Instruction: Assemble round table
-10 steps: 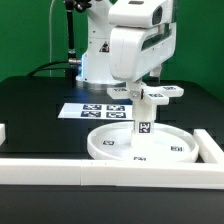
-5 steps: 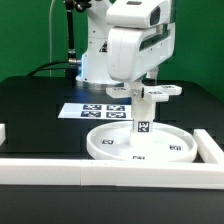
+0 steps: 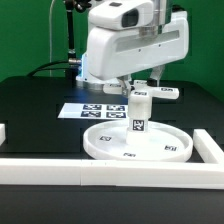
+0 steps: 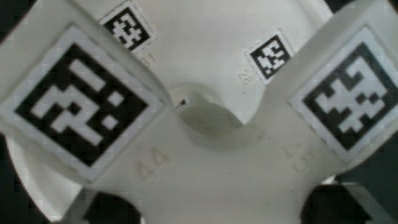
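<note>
The round disc (image 3: 108,146) lies flat near the table's front. The short leg (image 3: 139,116) stands upright in its middle, tags facing the camera. The cross-shaped base (image 3: 165,93) sits level at the leg's top, one lobe sticking out toward the exterior view's right. My gripper (image 3: 139,89) is right above the leg, shut on the base. In the wrist view the base (image 4: 205,125) fills the picture with large tags on its lobes. My gripper (image 4: 222,203) holds it between dark fingers (image 4: 98,205) on either side. The leg is hidden under the base there.
The marker board (image 3: 92,110) lies behind the disc toward the exterior view's left. A long white rail (image 3: 90,168) runs along the front edge, and another rail (image 3: 211,146) angles at the right. A rail end (image 3: 3,131) shows at the left.
My hand has turned about the leg's axis and now shows its broad side. The base and the leg stay in place over the disc.
</note>
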Robot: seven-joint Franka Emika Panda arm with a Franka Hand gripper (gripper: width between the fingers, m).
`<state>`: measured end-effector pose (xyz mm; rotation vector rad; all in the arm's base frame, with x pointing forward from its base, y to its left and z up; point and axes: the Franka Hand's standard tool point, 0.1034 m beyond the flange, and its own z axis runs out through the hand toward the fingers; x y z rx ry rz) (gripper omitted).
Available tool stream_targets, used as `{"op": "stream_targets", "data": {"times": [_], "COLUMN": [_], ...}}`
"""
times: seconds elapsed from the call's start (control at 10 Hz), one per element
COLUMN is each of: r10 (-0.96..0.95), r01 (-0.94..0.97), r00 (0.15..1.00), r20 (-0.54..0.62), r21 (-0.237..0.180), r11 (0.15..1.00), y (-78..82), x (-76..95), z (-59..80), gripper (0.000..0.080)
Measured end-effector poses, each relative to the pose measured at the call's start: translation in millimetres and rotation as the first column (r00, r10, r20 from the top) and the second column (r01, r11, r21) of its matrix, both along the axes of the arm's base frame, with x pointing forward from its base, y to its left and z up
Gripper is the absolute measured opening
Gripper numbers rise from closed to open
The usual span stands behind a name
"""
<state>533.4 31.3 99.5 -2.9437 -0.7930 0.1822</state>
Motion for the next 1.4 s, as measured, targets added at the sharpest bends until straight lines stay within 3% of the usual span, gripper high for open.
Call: {"op": "stream_targets", "data": {"times": [0.3,0.7,1.0,1.2,1.3,1.4], "r10": [-0.311,-0.539,-0.825,-0.934,-0.940,-0.964], "r01": [0.311,0.538,0.825,0.934,0.940,0.964], "r00": [0.950,0.842,0.565,0.357,0.340,0.265], "r20": [-0.021,0.000,0.021,0.009,0.008,0.005], "r21": [-0.024,-0.050,-0.008,-0.009,-0.011,-0.020], "r11": [0.950,0.841,0.565,0.357,0.340,0.265], "y": [2.7,2.5,1.2,1.0,1.4,1.8], "x": [-1.5,2.3,-4.6,-3.0,-2.6,-2.3], "z": [0.1,2.8,-0.1,-0.7,-0.4,-0.3], "gripper": [0.0448,0.0448,0.0448,0.0449,0.0449,0.0449]}}
